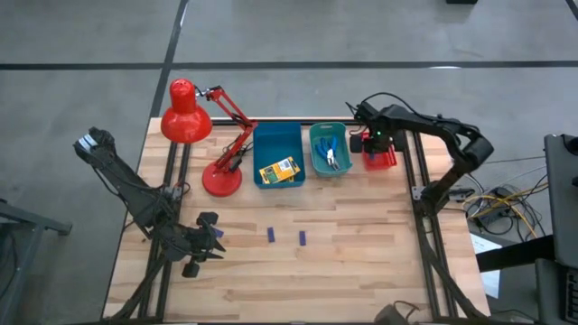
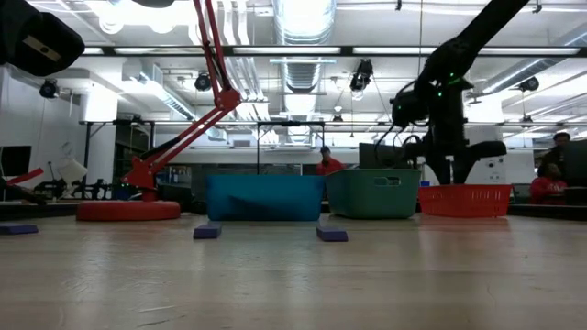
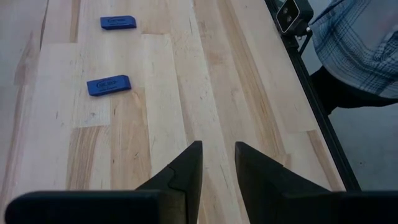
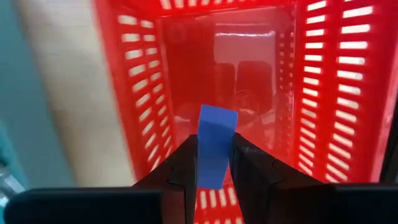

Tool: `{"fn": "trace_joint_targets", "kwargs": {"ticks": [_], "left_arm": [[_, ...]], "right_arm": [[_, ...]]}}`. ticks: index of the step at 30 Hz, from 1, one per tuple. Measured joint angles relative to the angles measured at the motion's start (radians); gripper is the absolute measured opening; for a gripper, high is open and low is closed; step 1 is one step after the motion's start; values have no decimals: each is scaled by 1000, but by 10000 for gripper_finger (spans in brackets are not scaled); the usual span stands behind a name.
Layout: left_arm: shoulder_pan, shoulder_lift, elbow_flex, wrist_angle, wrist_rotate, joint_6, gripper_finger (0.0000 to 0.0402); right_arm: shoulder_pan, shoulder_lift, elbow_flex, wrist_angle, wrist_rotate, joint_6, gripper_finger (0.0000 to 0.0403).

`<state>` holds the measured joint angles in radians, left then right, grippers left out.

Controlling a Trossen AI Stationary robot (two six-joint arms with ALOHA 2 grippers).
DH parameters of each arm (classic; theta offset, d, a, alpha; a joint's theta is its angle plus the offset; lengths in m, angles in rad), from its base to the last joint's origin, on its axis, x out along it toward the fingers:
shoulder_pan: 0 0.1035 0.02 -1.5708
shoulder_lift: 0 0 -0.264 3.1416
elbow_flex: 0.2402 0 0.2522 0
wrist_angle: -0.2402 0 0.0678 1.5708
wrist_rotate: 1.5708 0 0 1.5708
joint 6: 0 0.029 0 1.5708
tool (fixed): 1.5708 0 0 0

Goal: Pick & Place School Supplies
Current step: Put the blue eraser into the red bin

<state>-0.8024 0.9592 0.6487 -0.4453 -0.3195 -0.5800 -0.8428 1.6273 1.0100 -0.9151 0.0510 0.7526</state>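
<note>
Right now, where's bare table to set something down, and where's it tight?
Free: the front strip of the table below the two erasers, and the right side between the erasers and the frame rail. Crowded: the back row of red lamp, blue bin, teal bin, red bin, where the right gripper holds an eraser.

Jaws grip blue eraser [image 4: 215,149] over red bin [image 4: 323,93].
</note>
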Motion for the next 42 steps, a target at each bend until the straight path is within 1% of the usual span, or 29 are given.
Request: {"fn": "trace_joint_targets", "kwargs": {"ticks": [5,18,22,26,30,34,38,42], "left_arm": [[0,0,0,0,0,0,99],[0,0,0,0,0,0,99],[0,0,0,0,0,0,99],[0,0,0,0,0,0,99],[0,0,0,0,0,0,99],[0,0,0,0,0,0,99],[0,0,0,0,0,0,99],[0,0,0,0,0,0,99]], "right_arm": [[-10,19,0,11,-4,-14,90],[-13,-34,0,15,8,-4,135],[-12,-88,0,14,-3,-4,136],[14,-185,0,15,-4,8,133],[88,-294,0,29,-3,84,134],[202,-373,0,36,18,201,139],[326,-411,0,42,27,286,143],[463,-409,0,48,28,350,143]]}}
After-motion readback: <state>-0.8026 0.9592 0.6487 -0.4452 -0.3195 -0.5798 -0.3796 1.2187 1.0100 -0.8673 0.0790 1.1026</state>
